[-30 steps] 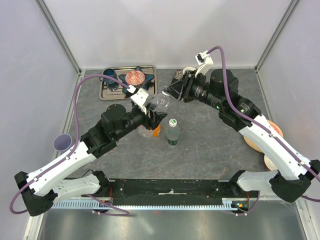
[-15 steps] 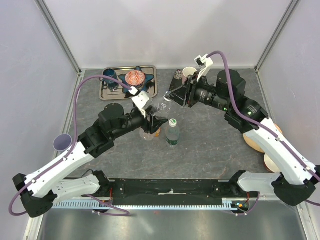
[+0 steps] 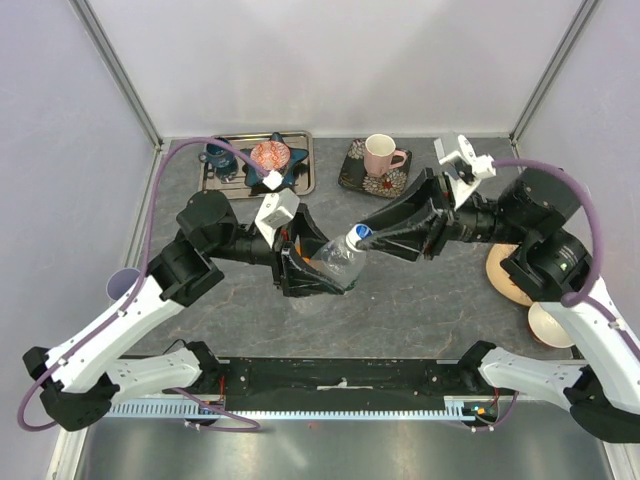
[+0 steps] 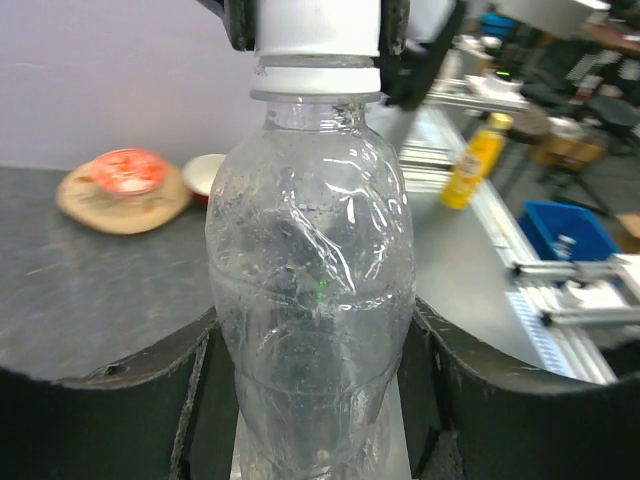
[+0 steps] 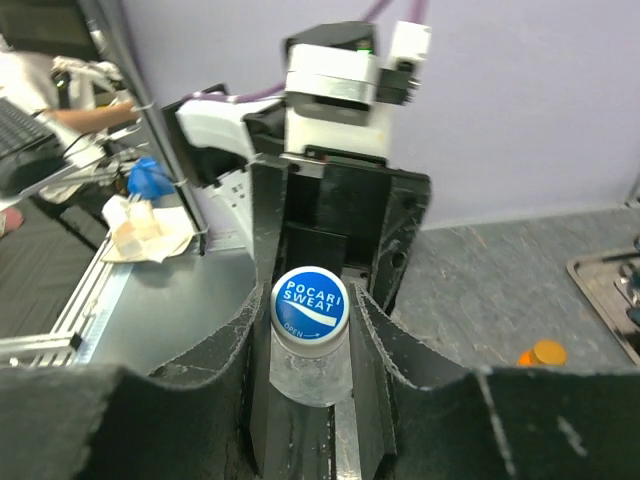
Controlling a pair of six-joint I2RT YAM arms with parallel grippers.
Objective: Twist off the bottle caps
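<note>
"Starting with the big parts, how did the arms stand over the table (image 3: 430,295)?"

"The left arm (image 3: 150,295) reached in from the left, elbow bent, wrist turned toward the middle. The right arm (image 3: 560,255) came in from the right, elbow high, wrist stretched out facing the other one. They met nose to nose above the middle of the table."

"And the left gripper (image 3: 335,268)?"

"Closed on the bottle (image 4: 312,300), one finger on each side of its belly. It held the bottle up off the table, tipped far over, neck toward the right arm."

"The right gripper (image 3: 372,234)?"

"Drawn in narrow, with its fingers against both sides of the cap (image 5: 310,303). It met the cap head-on."

"What did the bottle look like?"

"Colourless and dented, hanging between the two grippers."

"The cap?"

"Blue and white, seated on the neck above a white ring, pinched between the right fingers."
</note>
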